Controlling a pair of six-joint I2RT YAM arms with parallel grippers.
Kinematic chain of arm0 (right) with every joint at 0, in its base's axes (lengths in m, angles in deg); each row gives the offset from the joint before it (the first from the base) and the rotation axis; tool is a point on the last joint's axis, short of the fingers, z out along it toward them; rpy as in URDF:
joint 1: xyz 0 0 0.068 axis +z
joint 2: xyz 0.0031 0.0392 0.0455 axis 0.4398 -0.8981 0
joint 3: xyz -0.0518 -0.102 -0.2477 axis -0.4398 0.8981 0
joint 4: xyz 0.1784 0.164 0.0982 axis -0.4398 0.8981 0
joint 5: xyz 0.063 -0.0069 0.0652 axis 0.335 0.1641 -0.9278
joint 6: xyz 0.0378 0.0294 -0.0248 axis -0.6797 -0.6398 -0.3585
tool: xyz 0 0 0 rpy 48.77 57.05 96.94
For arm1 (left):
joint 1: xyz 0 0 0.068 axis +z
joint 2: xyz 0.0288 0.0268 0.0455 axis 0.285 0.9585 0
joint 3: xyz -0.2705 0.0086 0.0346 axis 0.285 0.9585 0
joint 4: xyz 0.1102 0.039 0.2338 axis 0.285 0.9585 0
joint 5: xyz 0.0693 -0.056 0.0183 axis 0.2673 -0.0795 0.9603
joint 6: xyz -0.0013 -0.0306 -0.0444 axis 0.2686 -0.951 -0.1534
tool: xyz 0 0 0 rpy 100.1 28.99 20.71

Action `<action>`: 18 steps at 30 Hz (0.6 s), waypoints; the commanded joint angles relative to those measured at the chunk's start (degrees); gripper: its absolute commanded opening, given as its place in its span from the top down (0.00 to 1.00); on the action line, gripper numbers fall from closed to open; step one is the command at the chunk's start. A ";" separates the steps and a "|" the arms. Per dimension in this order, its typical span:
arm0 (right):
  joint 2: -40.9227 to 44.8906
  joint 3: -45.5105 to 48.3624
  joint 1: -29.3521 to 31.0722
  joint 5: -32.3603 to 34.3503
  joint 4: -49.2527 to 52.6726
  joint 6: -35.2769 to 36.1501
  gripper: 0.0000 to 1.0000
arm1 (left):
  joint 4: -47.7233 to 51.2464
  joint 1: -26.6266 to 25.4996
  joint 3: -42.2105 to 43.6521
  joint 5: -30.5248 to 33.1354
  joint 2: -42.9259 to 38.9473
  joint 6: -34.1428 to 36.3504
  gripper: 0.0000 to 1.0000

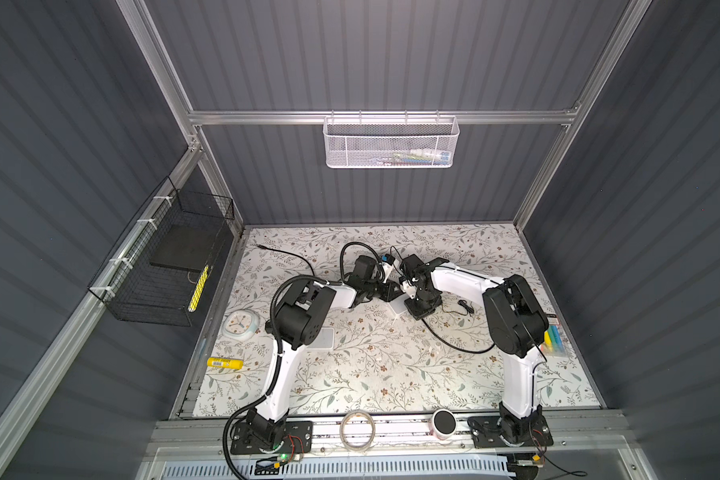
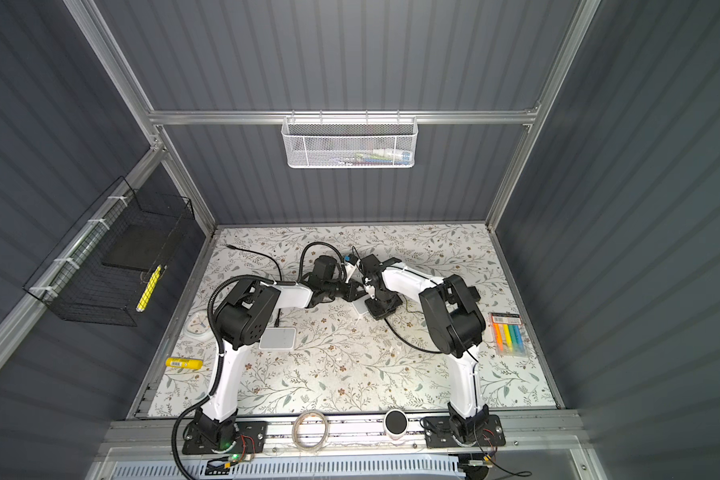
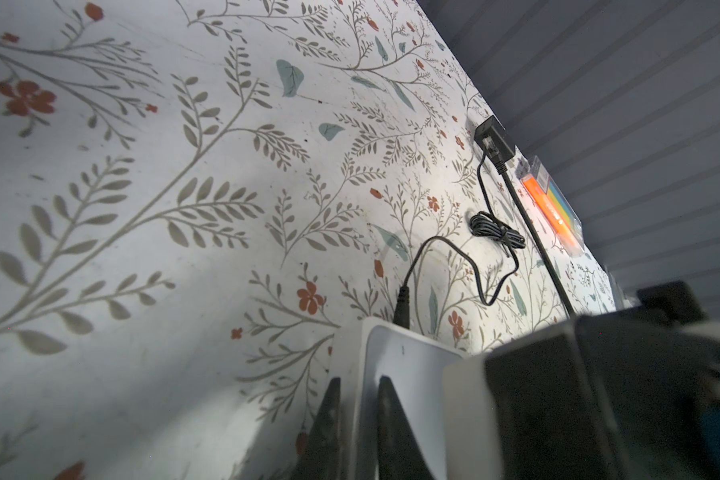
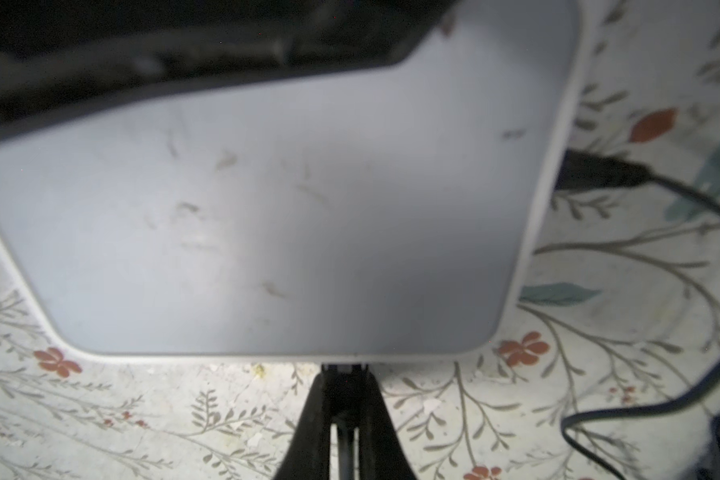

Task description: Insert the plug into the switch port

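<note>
Clamping the rim of the white switch (image 3: pixel 408 365), the left gripper (image 3: pixel 360 380) has its two dark fingers drawn nearly together, one on each side of the thin edge, so the box is pinched between them. In both top views the switch (image 1: pixel 399 308) lies about the middle of the floral table (image 1: pixel 371 374), a touch toward 12 o'clock, with the left arm reaching in from 7 o'clock and the right arm from 5 o'clock, their heads meeting over it.

The right gripper (image 4: pixel 344 374) is closed down tight on the small dark plug (image 4: pixel 344 368), whose cable (image 4: pixel 344 449) runs back between the fingers. The plug's nose touches the switch's side wall; whether it sits inside a port cannot be told from the blurred close view.

A separate black power lead (image 4: pixel 599 172) is seated in the adjoining side of the switch and trails off across the table toward 3 o'clock.

A second white box (image 2: pixel 277 337) lies at 8 o'clock from the switch, partly under the left arm's elbow. A marker pack (image 2: pixel 510 334) sits at the table's 3 o'clock edge, a small pale clock (image 1: pixel 241 326) at 9 o'clock, and a yellow tube (image 1: pixel 224 363) at 8 o'clock
</note>
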 commanded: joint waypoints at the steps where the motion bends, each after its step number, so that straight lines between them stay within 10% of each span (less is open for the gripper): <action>1: 4.01 -7.79 -0.37 0.30 -35.07 0.27 1.00 | 16.90 -8.98 5.38 -21.21 5.05 0.84 0.84; 18: 5.68 -6.97 -0.85 0.46 -35.18 -0.52 1.00 | 24.87 -5.73 4.41 -21.23 4.48 5.83 0.79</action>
